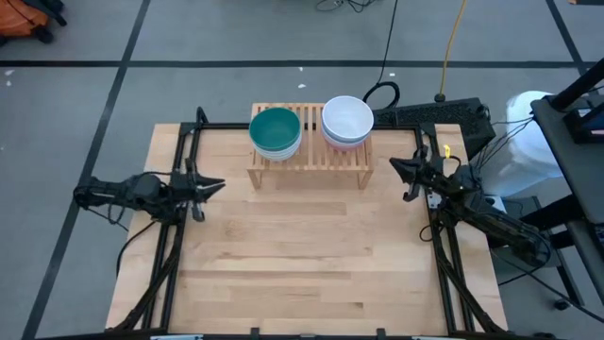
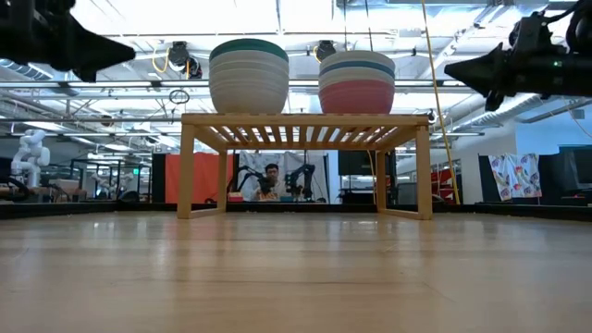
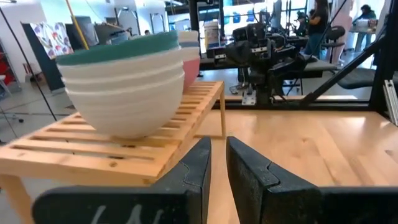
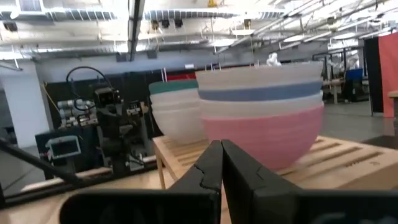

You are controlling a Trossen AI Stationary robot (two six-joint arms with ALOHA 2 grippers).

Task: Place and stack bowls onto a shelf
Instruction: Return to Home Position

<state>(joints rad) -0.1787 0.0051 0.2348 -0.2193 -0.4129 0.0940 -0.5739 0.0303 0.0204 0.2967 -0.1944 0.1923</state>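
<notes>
The shelf (image 1: 311,162) stands on the tabletop (image 1: 302,255) at the middle of the far edge. Two stacks of bowls sit on it, and a thin strip of slats shows between them. The stack toward the left edge has the teal bowl (image 1: 275,129) on top of white bowls. The stack toward the right edge has the pink bowl (image 4: 264,140) at the bottom, then a white one, then the blue bowl (image 4: 261,93), and the top white bowl (image 1: 346,117) last. The left claw (image 1: 217,186) hangs in the air near the left edge, well apart from the shelf and in front of its left end. Its fingers are almost together, with only a thin slit between them, and it holds nothing. The right claw (image 1: 394,164) hangs near the right edge, near the shelf's right end but not touching it. Its fingers are pressed together and it holds nothing too. Both claws point in toward the middle, about as high up as the bowls. Bare wood runs from the front of the shelf to the near edge, and it is wide between the two arms.
</notes>
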